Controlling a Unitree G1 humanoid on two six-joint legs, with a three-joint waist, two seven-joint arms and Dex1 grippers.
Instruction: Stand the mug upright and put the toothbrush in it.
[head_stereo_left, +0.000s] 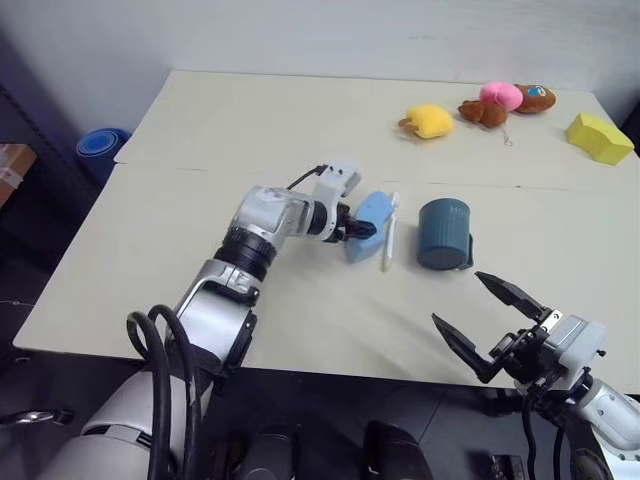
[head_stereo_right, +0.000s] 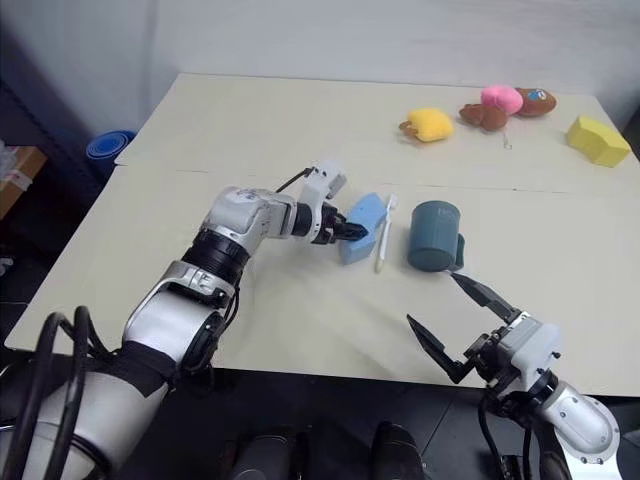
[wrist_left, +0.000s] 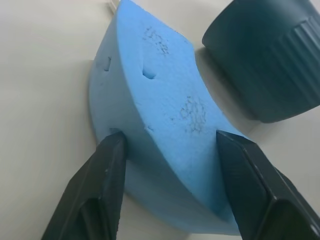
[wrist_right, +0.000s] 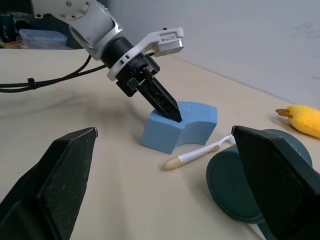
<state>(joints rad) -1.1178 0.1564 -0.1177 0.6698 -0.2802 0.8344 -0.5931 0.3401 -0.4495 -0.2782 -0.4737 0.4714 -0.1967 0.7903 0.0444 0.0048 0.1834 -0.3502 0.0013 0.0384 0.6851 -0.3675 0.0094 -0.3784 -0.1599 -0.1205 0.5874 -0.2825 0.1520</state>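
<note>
The dark slate-blue mug (head_stereo_left: 445, 238) seems to lie on its side at the table's middle right, its closed base facing the near edge and its handle low on the right. A slim white toothbrush (head_stereo_left: 388, 232) lies flat just left of it, its yellowish end nearest me. Left of the toothbrush stands a light blue foam block (head_stereo_left: 366, 222). My left gripper (head_stereo_left: 362, 230) is shut on that block, one black finger (wrist_left: 107, 165) pressed to each side. My right gripper (head_stereo_left: 457, 297) hangs open near the front edge, below the mug and apart from it.
At the far right of the table (head_stereo_left: 200, 200) sit a yellow plush (head_stereo_left: 428, 121), a brown and pink plush (head_stereo_left: 500, 100) and a yellow foam block (head_stereo_left: 598, 137). A blue container (head_stereo_left: 100, 148) stands on the floor beyond the left edge.
</note>
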